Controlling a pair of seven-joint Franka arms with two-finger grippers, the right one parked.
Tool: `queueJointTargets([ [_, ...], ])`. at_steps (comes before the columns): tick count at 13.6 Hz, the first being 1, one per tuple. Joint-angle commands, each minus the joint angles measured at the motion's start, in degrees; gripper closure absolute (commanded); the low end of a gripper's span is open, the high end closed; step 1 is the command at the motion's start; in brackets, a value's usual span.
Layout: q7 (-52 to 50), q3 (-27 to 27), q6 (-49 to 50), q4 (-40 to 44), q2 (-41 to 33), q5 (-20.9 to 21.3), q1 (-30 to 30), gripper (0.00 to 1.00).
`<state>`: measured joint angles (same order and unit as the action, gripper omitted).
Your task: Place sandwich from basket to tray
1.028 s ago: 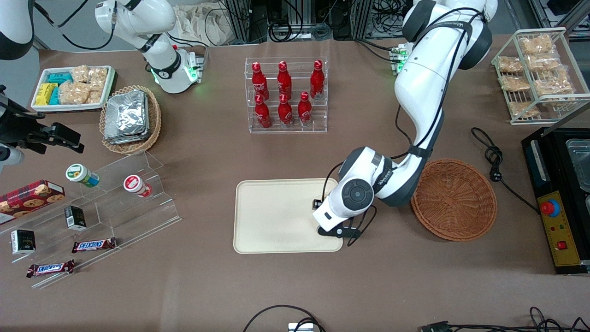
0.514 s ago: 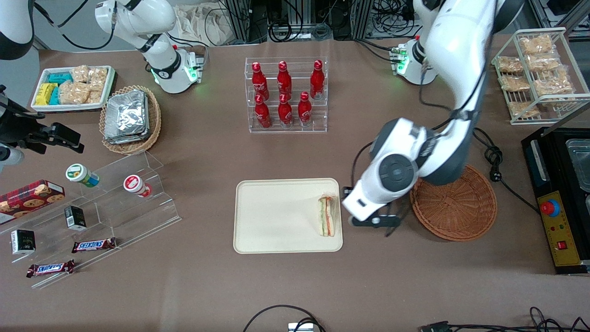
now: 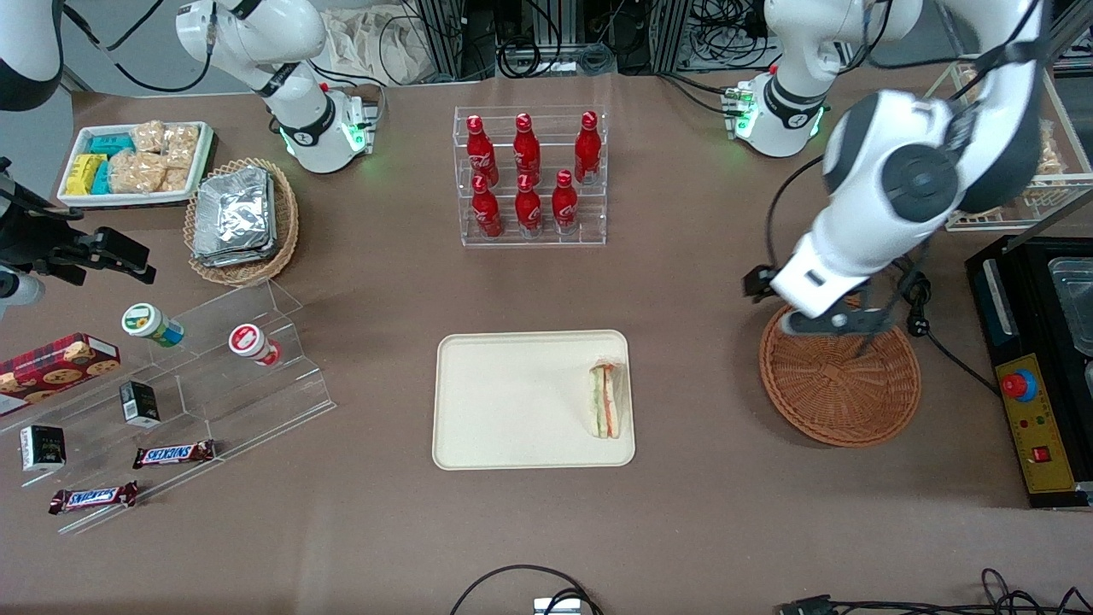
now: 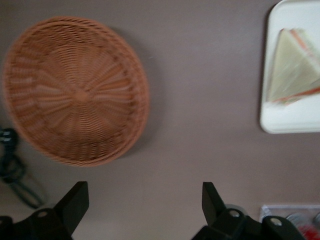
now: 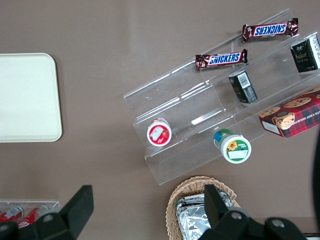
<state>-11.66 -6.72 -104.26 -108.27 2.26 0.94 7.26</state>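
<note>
- One sandwich [image 3: 607, 400] stands on edge in the tray [image 3: 512, 401], close to the rim on the working arm's side, its orange and green filling edge showing.
- I see the round basket [image 3: 841, 384] with nothing in it, standing well apart from the tray, toward the working arm's end of the table.
- My gripper [image 4: 145, 205] hangs high above the table, over the basket's edge farther from the front camera. Its jaws are spread wide with nothing between them.
- I judge the placing done; the step in hand is drawing the arm clear.
- To do it well, I would keep the gripper high and carry it away from the tray, so nothing brushes the sandwich.
- I would watch the black cable [image 3: 912, 295] lying just beside the basket, and the rack of red bottles [image 3: 529, 175], and steer above both.
</note>
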Motion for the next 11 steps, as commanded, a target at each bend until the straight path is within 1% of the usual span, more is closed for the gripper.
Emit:
queueJointTargets([
  [1, 7.7, -0.6, 5.2, 0.5, -3.2, -0.1, -8.5, 0.00],
  [3, 11.6, -0.5, 9.2, 5.3, -2.2, -0.1, -13.5, 0.00],
  [5, 12.1, -0.6, 11.5, 9.2, -1.4, -0.2, -16.7, 0.00],
  [8, 11.2, -0.6, 19.2, 15.6, 2.8, 0.3, -16.8, 0.00],
  [11, 11.0, -0.9, 20.2, 19.8, 5.1, 0.4, -16.2, 0.00],
])
